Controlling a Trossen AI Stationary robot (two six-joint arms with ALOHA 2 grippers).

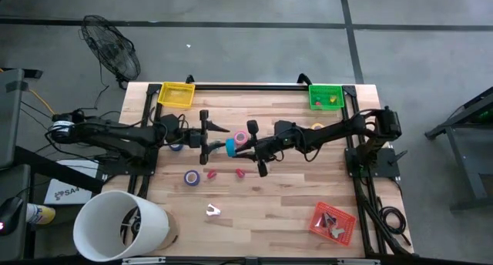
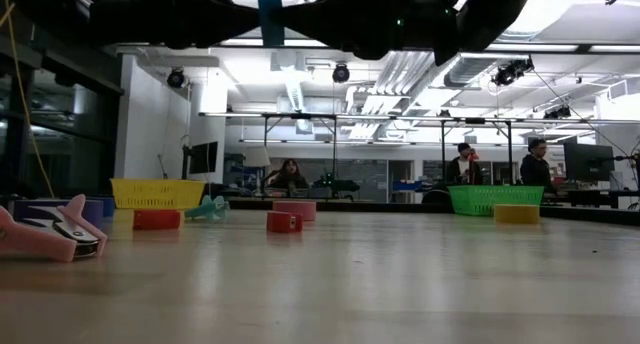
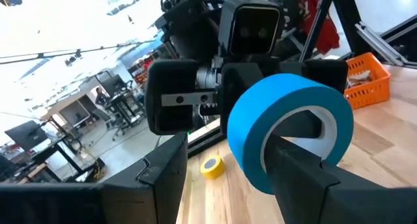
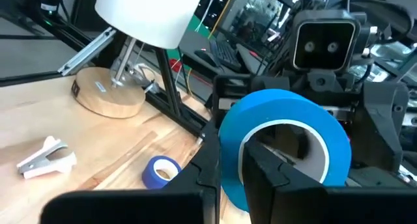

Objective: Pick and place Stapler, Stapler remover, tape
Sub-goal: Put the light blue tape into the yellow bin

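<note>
A blue tape roll [image 1: 229, 147] hangs over the table's middle, between my two grippers, which face each other. My right gripper [image 4: 231, 155] reaches in from the table's right and is shut on the roll [image 4: 280, 113]. My left gripper [image 3: 228, 155] comes from the left and is open, with the roll [image 3: 287, 113] at one of its fingers. A second blue tape roll [image 1: 192, 177] and a pale staple remover [image 1: 212, 211] lie flat on the wood nearer the front. The stapler is out of view. My right gripper pinches the roll's wall [image 4: 229, 129], one finger inside the hole and one outside. The fingers come in level from the table's right. The roll stands on edge, lifted clear of the table. My left gripper's one finger [image 3: 306, 175] stands against the roll's lower rim; whether it touches, I cannot tell.
A yellow basket [image 1: 176, 94] and a green basket [image 1: 325, 95] stand at the far edge, and an orange basket [image 1: 333, 223] at the near right. A white lamp [image 1: 119, 226] is at the near left. A pink roll [image 1: 241, 136] and small red pieces [image 1: 239, 173] lie mid-table.
</note>
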